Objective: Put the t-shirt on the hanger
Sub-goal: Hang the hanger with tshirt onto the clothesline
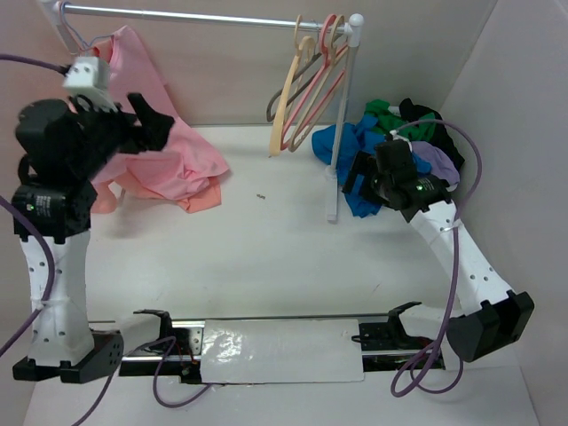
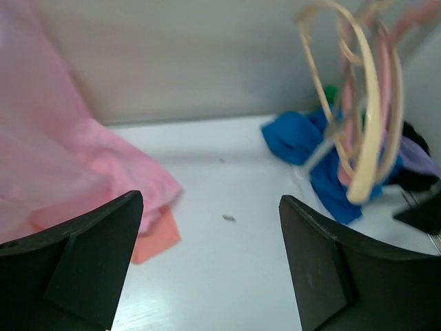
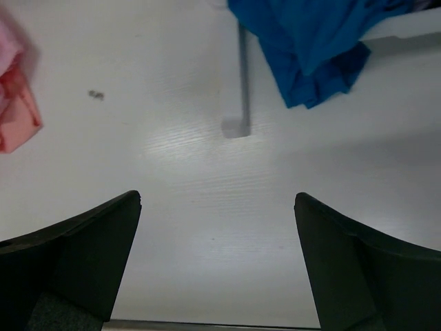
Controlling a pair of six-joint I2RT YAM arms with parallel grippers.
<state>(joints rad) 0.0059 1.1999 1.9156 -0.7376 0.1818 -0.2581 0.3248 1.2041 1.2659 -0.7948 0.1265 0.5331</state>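
Observation:
The pink t-shirt (image 1: 169, 133) hangs from the left end of the rail and drapes down onto the table; it fills the left of the left wrist view (image 2: 62, 165). A thin wire of the hanger (image 1: 73, 34) shows by the rail's left end, and the rest is hidden by the shirt and arm. My left gripper (image 1: 158, 120) is raised in front of the shirt, open and empty (image 2: 210, 200). My right gripper (image 1: 353, 177) is open and empty above bare table (image 3: 217, 198), next to the rack's post.
A salmon-orange shirt (image 1: 195, 197) lies under the pink one. Cream and pink hangers (image 1: 311, 80) hang at the right of the rail (image 1: 204, 18). A pile of blue, green and dark garments (image 1: 390, 142) lies behind the rack's foot (image 3: 238, 127).

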